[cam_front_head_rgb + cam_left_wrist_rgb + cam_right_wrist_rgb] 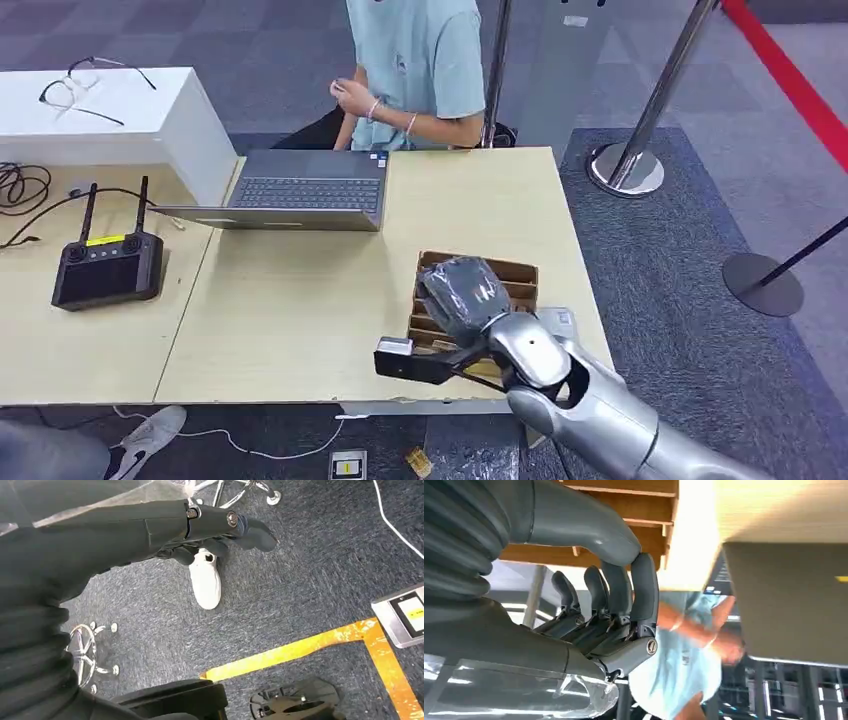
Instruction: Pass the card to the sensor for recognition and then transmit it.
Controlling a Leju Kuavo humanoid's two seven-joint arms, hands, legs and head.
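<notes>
Head view: right hand (462,296) over the slotted cardboard holder (520,272) on the counter (300,310), near the laptop (300,190); card can't be made out.
Left wrist: left hand (220,527) above carpet, fingers curled, nothing held.
Right wrist: right hand's fingers (616,587) curled, thumb alongside; grip can't tell.

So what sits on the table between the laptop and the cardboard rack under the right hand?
Nothing: in the head view the light tabletop is bare between the laptop and the cardboard rack, with the right hand over the rack.
</notes>
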